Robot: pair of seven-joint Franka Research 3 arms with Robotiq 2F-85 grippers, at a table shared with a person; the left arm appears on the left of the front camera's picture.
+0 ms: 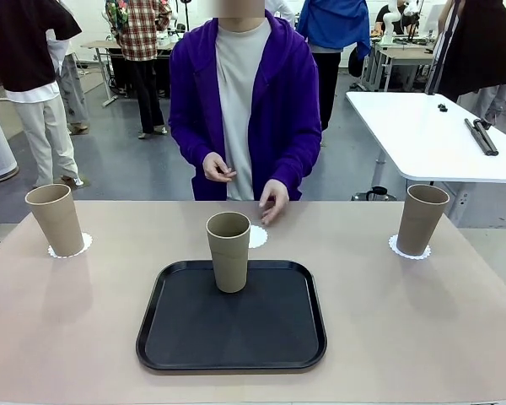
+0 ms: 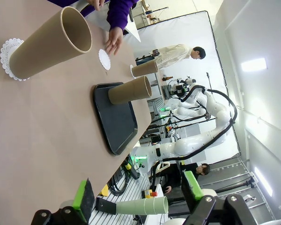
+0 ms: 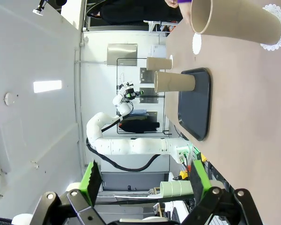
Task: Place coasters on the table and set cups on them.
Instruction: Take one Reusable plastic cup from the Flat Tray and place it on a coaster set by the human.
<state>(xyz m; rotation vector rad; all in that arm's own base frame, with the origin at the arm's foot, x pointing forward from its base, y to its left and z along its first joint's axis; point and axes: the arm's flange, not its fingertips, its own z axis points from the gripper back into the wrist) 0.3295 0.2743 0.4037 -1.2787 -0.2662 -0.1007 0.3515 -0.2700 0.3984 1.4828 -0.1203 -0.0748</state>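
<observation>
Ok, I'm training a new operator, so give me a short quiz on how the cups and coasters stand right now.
1. True or false: the middle cup stands on a coaster.
2. How many cups stand on coasters?
3. The third coaster lies: A stacked on another; B flat on the table by the person's hand; C inside a cup.
Key: 1 false, it stands on the black tray; 2 two; 3 B.
</observation>
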